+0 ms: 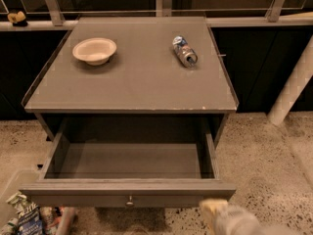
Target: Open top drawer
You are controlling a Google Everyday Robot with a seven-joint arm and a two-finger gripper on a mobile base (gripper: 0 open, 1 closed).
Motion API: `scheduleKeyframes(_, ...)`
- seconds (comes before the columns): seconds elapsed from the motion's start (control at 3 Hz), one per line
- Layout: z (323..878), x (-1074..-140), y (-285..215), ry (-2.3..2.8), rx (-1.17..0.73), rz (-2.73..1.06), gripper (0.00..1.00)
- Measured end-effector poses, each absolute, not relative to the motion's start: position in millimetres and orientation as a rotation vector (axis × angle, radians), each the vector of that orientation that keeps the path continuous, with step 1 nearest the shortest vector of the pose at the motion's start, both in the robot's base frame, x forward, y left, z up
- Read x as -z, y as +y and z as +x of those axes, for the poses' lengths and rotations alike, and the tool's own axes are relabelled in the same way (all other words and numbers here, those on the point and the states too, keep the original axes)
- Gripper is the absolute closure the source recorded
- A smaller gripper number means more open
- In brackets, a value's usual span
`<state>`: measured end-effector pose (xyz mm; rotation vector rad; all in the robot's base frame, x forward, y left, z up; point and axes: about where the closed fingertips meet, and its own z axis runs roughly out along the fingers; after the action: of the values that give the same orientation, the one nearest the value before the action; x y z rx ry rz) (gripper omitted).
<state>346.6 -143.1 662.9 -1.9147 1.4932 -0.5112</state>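
**A:** What fills most of the view?

**B:** A grey cabinet (132, 82), seen from above and in front. It stands on a speckled floor (264, 151).

**A:** And the drawer?

**B:** The drawer (73, 199) is pulled well out toward the camera from just under the cabinet's top. Its plain grey bottom is in full sight. Its front runs across the lower part of the view.

**A:** Anything off to the side?

**B:** A white post (293, 82) slants up at the right, well apart from the cabinet.

**A:** Where is the gripper?

**B:** The gripper (215, 212) is at the bottom edge, right of centre, just below the right end of the drawer front. It shows pale and smeared. I cannot tell how wide it stands, whether it has hold of anything, or whether it touches the front.

**A:** Smaller things?

**B:** Some packets (27, 217) lie in a clear bin at bottom left. On the top, a pale bowl (95, 50) sits upright at the left, and a can (184, 51) lies on its side at the right, well apart from it. A round metal knob (129, 200) sits at the centre of the drawer front, left of the gripper.
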Motion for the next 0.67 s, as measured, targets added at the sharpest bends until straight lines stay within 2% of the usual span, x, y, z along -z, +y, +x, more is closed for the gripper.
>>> scheduleKeyframes(0.33, 269.0, -640.0, -162.8, 1.457, 0.535, -1.945, 1.00)
scheduleKeyframes(0.67, 219.7, -617.5, -183.4, 1.508, 0.506, -1.929, 0.85)
